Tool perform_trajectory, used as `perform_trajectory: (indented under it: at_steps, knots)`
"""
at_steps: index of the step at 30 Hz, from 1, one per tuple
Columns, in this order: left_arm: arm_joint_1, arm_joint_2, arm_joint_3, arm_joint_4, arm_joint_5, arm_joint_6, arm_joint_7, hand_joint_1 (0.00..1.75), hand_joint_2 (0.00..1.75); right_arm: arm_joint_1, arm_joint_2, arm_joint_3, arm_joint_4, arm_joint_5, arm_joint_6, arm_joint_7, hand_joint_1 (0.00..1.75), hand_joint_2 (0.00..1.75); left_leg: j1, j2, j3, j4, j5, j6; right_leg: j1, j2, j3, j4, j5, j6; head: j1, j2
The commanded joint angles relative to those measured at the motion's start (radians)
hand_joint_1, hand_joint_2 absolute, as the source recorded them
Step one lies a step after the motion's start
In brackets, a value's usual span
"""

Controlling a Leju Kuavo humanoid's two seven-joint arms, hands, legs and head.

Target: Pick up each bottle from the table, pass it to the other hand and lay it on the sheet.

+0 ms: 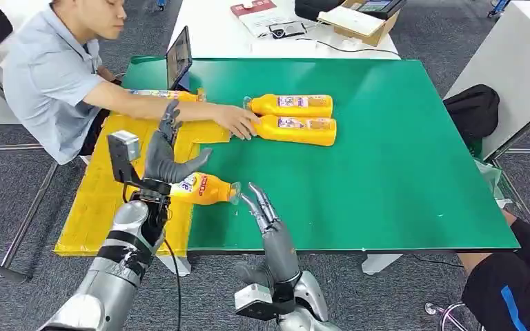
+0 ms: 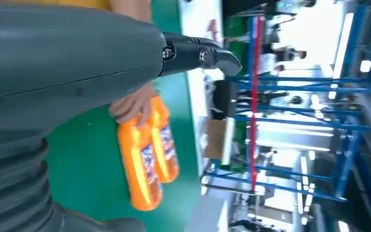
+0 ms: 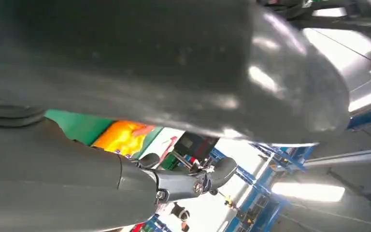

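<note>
Altogether four bottles: none in left hand (image 1: 168,157), two (image 1: 293,118) on table (image 1: 400,165), two (image 1: 165,95) on sheet (image 1: 103,200).

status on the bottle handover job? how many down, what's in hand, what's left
Done: two bottles already lie on the yellow sheet, one partly behind a person's arm.
In hand: the left hand is empty, above an orange bottle on the sheet; the right hand is empty, fingers apart, just beside its cap.
Left: two bottles lie side by side on the green table, a person's hand touching them.
</note>
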Motion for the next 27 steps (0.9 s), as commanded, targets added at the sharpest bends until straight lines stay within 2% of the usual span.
perform_trajectory:
  at_steps: [1,2,3,4,7,20,21,27]
  knots:
    - [0.199,0.023,-0.002,-0.363,0.240,0.118,0.010,0.00,1.75,-0.056,-0.092,-0.215,0.188,0.325,0.107,0.244,0.00,1.75,0.001,0.002,0.006,-0.001,-0.002,-0.001,0.001,0.002,0.006,-0.002,-0.001,-0.002,0.000,0.000]
    - [0.221,0.028,-0.005,-0.388,0.223,0.160,0.014,0.00,1.75,-0.076,-0.098,-0.255,0.236,0.332,0.123,0.234,0.00,1.75,0.000,0.003,0.005,-0.002,-0.002,-0.001,0.000,0.003,0.005,-0.002,0.000,-0.001,0.000,0.000]
    - [0.230,0.034,-0.011,-0.387,0.132,0.279,0.025,0.00,1.75,-0.097,-0.104,-0.309,0.275,0.334,0.131,0.243,0.00,1.75,0.000,0.004,0.006,-0.003,-0.001,0.000,0.000,0.004,0.005,-0.003,0.000,-0.001,0.000,0.000]
    - [0.232,0.037,-0.004,-0.370,0.077,0.369,0.044,0.00,1.75,-0.120,-0.116,-0.321,0.315,0.394,0.125,0.292,0.00,1.75,0.000,0.003,0.005,-0.002,-0.001,0.000,0.000,0.003,0.004,-0.002,0.000,-0.001,0.000,0.000]
    - [0.231,0.059,-0.015,-0.353,0.110,0.378,0.066,0.00,1.75,-0.181,-0.123,-0.367,0.376,0.454,0.183,0.339,0.00,1.75,0.000,-0.001,0.002,-0.001,0.000,0.000,0.000,-0.001,0.003,-0.001,0.000,-0.001,0.000,0.000]
    - [0.227,0.058,-0.016,-0.352,0.111,0.378,0.066,0.00,1.75,-0.183,-0.110,-0.364,0.385,0.466,0.178,0.345,0.00,1.75,0.001,0.000,0.004,0.000,-0.002,-0.001,0.001,-0.001,0.005,0.000,-0.002,-0.002,0.000,0.000]
    - [0.226,0.055,-0.013,-0.350,0.100,0.402,0.066,0.00,1.75,-0.189,-0.114,-0.359,0.396,0.494,0.169,0.373,0.00,1.75,0.000,0.000,0.003,0.000,-0.001,0.000,0.001,-0.001,0.004,0.000,-0.001,-0.001,0.000,0.000]
    - [0.226,0.061,-0.014,-0.333,0.018,0.483,0.035,0.00,1.75,-0.346,-0.080,-0.354,0.606,0.585,0.180,0.401,0.00,1.75,0.000,0.003,0.002,0.000,-0.001,0.000,0.000,0.002,0.002,0.000,0.000,-0.001,0.000,0.000]
